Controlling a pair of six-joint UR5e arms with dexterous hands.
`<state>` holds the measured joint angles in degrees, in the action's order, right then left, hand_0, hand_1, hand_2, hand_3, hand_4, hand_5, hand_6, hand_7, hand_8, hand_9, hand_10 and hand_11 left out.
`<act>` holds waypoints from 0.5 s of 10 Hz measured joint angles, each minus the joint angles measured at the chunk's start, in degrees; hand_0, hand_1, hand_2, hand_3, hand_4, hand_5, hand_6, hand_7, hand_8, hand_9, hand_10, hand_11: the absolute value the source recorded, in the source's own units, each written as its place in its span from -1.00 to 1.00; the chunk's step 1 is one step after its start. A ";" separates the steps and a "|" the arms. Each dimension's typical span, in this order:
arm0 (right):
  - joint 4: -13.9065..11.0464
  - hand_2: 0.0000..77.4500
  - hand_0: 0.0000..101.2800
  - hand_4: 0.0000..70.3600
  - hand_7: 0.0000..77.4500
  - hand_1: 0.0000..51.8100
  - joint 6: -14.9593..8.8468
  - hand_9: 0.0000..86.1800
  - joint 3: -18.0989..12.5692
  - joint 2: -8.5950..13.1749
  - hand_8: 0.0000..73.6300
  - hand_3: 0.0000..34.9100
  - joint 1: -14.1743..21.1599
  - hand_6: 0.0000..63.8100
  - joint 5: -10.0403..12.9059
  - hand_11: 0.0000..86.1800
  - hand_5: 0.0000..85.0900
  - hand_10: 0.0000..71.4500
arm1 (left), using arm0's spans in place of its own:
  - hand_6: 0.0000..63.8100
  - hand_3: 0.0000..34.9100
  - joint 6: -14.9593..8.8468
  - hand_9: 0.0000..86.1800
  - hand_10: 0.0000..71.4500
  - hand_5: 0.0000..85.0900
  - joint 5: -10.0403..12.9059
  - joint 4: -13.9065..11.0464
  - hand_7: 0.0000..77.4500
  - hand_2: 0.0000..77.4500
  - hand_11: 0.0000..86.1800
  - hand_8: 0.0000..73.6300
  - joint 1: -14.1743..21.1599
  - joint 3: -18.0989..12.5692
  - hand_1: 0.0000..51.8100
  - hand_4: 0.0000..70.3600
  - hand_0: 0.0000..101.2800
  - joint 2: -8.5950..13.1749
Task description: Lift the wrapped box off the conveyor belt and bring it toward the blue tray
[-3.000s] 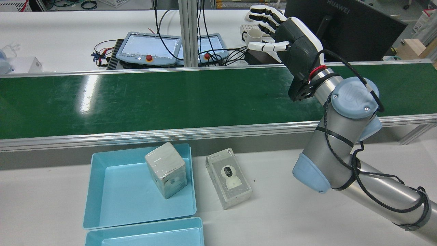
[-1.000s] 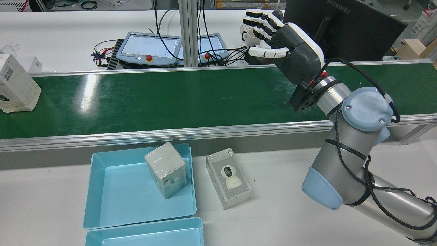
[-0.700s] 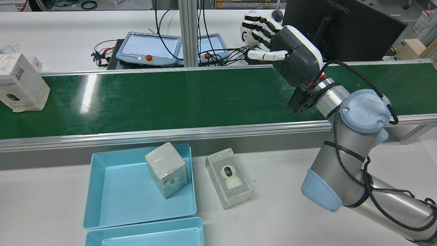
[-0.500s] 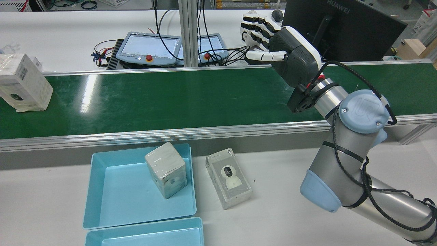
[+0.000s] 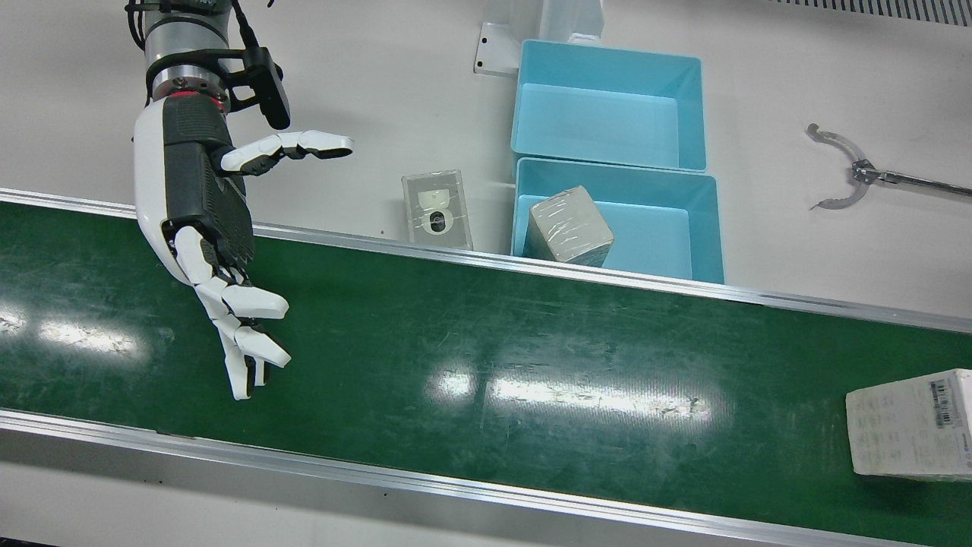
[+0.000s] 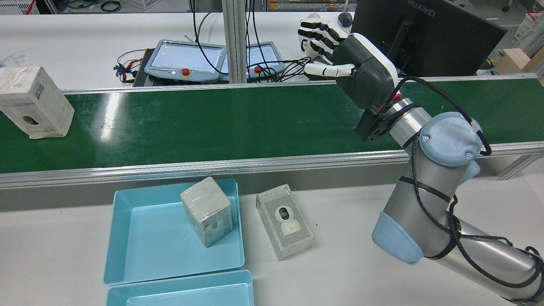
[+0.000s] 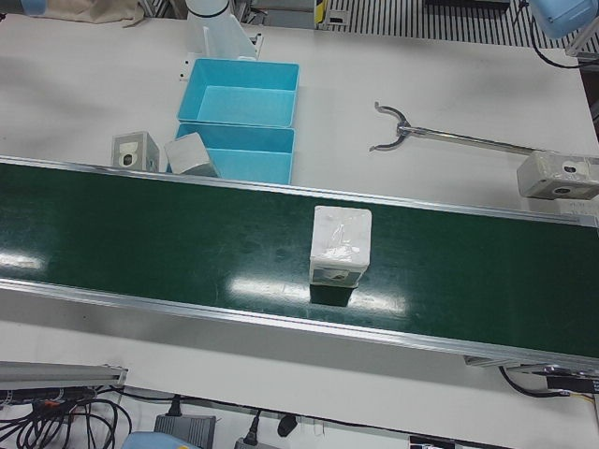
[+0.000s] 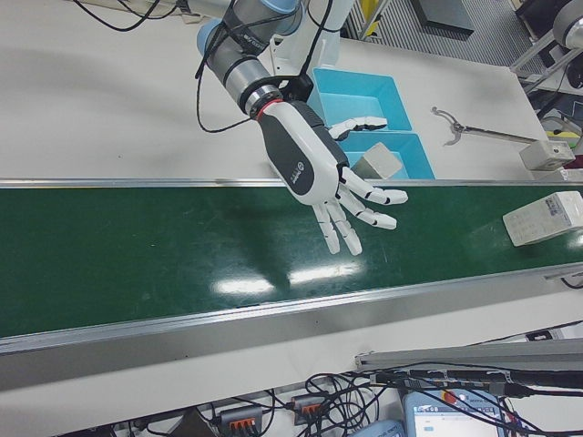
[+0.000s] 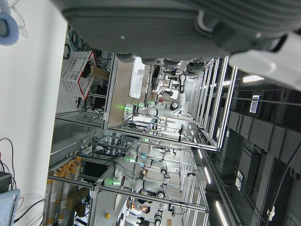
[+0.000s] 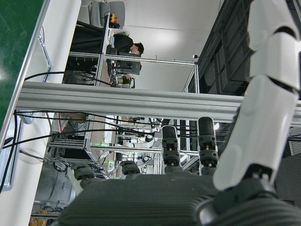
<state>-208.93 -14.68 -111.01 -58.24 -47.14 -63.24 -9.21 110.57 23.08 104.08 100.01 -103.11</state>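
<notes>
Waiting over the belt: right hand spread wide and empty, wrapped box well apart from it.

Standing upright on the green conveyor belt, the wrapped box sits near the belt's left end in the rear view, while the right hand hovers above the belt toward the table's right edge, thumb pointing along the belt toward the box. So the box lies to the hand's left, along the belt's length. The blue tray, by the table's near-left corner just below the belt rail, already holds a grey taped box, and a camera box lies just beside it. The left hand is wide open and empty; its own camera shows nothing held.
</notes>
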 joint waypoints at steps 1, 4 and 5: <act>-0.01 -0.54 -0.18 -0.75 -0.49 -0.56 0.00 -0.89 0.00 0.02 -1.00 0.76 0.01 -1.00 0.01 -0.90 -0.36 -0.94 | -0.98 -1.00 0.00 -0.99 -0.98 -0.99 0.00 0.00 -0.99 -0.99 -1.00 -0.99 0.00 0.00 -1.00 -1.00 -1.00 0.00; 0.00 -0.54 -0.18 -0.72 -0.49 -0.60 0.00 -0.89 -0.01 0.05 -1.00 0.75 0.12 -1.00 0.04 -0.90 -0.36 -0.94 | -0.98 -1.00 0.00 -0.99 -1.00 -0.99 0.00 0.00 -0.99 -0.99 -1.00 -1.00 0.00 0.00 -1.00 -1.00 -1.00 0.00; 0.01 -0.54 -0.17 -0.72 -0.49 -0.60 -0.02 -0.89 -0.02 0.06 -1.00 0.75 0.16 -1.00 0.05 -0.90 -0.36 -0.94 | -0.98 -1.00 0.00 -0.99 -0.98 -0.99 0.00 0.00 -0.99 -0.97 -1.00 -0.99 0.00 0.00 -1.00 -0.98 -1.00 0.00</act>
<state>-208.92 -14.70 -111.02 -58.19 -46.98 -63.20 -9.21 110.57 23.08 104.08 100.01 -103.11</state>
